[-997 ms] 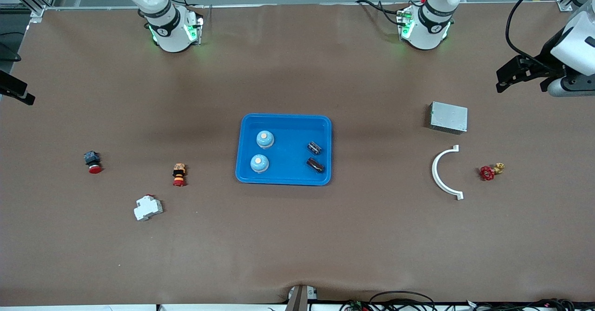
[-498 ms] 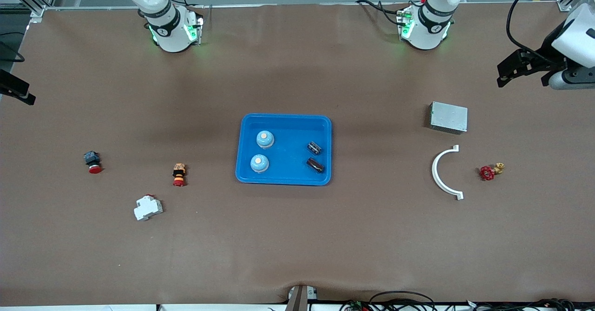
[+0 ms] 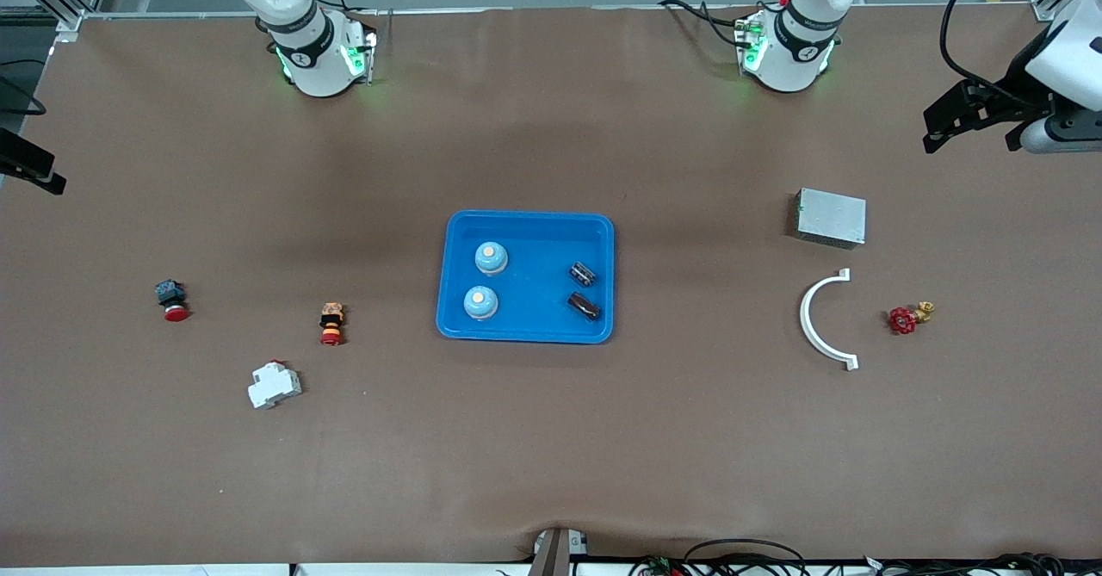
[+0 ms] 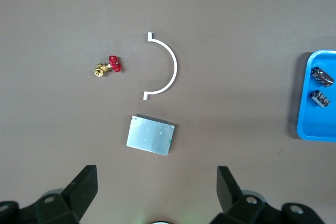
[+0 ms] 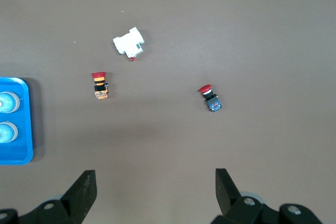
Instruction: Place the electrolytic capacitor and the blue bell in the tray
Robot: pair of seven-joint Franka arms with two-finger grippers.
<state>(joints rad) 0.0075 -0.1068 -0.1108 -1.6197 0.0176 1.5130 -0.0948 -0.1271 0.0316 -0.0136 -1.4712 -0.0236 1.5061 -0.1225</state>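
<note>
The bright-blue tray (image 3: pixel 538 244) lies mid-table. In it stand two blue bells (image 3: pixel 491 257) (image 3: pixel 480 302) toward the right arm's end, and two dark electrolytic capacitors (image 3: pixel 583 274) (image 3: pixel 585 305) lie toward the left arm's end. My left gripper (image 3: pixel 943 121) hangs open and empty high over the table's left arm end; its wrist view shows the open fingers (image 4: pixel 84 184), the tray's edge (image 4: pixel 310 129) and both capacitors (image 4: pixel 322 76). My right gripper (image 5: pixel 155 184) is open and empty over the right arm's end; its wrist view shows the tray's edge (image 5: pixel 21 148) and the bells (image 5: pixel 8 102).
A grey metal box (image 3: pixel 831 217), a white curved piece (image 3: pixel 814 318) and a red-handled brass valve (image 3: pixel 908 318) lie toward the left arm's end. A red-capped button (image 3: pixel 172 299), an orange-and-red button (image 3: pixel 331 324) and a white breaker (image 3: pixel 274 385) lie toward the right arm's end.
The left gripper has drawn back a little toward the bases' edge of the table. Everything in the tray and on the table has stayed put.
</note>
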